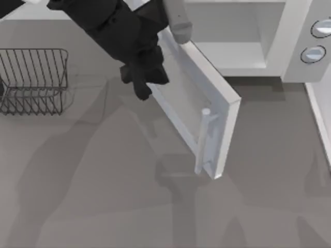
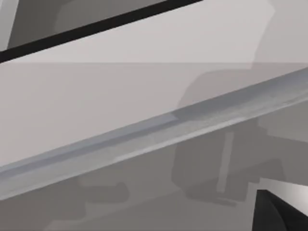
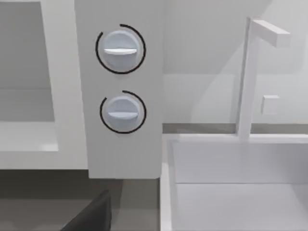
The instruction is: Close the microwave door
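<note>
The white microwave stands at the back right with its pale cavity showing. Its microwave door is swung out toward the table's front, hinged at the cavity's left side. The silver bar handle is on the door's outer face near the free edge. My left gripper, black, is near that outer face close to the hinge end. The left wrist view is close up to the door panel. The right wrist view faces the microwave's two round knobs. A dark bit of my right gripper shows there.
A dark wire rack sits at the table's left. To the right of the microwave is a white basin with a white faucet; its rim runs along the right edge. Grey tabletop spreads in front.
</note>
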Motion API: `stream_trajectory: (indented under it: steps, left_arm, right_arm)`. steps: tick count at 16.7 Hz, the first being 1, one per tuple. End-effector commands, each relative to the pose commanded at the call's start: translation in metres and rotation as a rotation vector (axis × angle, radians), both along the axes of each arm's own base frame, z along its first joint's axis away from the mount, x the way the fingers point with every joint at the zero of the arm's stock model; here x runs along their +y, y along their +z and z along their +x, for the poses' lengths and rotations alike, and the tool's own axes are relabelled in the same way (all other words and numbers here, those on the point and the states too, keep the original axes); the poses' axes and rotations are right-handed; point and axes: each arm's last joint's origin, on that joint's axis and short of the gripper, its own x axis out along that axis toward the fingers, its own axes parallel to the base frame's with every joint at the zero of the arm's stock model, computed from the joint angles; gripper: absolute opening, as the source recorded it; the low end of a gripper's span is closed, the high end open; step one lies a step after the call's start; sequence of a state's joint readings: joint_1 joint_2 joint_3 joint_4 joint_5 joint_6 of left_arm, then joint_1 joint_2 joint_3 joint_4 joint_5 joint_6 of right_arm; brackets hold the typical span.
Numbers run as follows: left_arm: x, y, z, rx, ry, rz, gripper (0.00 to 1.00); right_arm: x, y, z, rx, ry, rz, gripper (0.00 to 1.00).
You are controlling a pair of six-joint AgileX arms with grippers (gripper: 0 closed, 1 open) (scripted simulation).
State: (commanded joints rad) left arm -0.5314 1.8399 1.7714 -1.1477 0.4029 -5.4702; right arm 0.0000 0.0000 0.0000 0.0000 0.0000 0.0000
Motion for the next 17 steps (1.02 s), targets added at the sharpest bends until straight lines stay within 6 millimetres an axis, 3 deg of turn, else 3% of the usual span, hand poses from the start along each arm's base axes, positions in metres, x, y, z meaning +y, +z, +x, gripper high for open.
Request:
stream_trajectory:
  steps: [4, 9, 14, 17]
  left_arm:
    - [0.001, 0.001, 0.0, -0.001, 0.004, -0.002, 0.0]
    - [-0.017, 0.0, 0.0, 0.003, 0.004, 0.001, 0.0]
    - [-0.017, 0.001, 0.0, -0.001, 0.006, -0.003, 0.0]
    - [-0.027, -0.001, 0.0, 0.011, 0.01, 0.003, 0.0]
  right_arm:
    - [0.0, 0.0, 0.0, 0.0, 0.0, 0.0, 1.0]
    - [0.0, 0.0, 0.0, 0.0, 0.0, 0.0, 1.0]
    - [0.0, 0.0, 0.0, 0.0, 0.0, 0.0, 1.0]
    - [0.0, 0.0, 0.0, 0.0, 0.0, 0.0, 1.0]
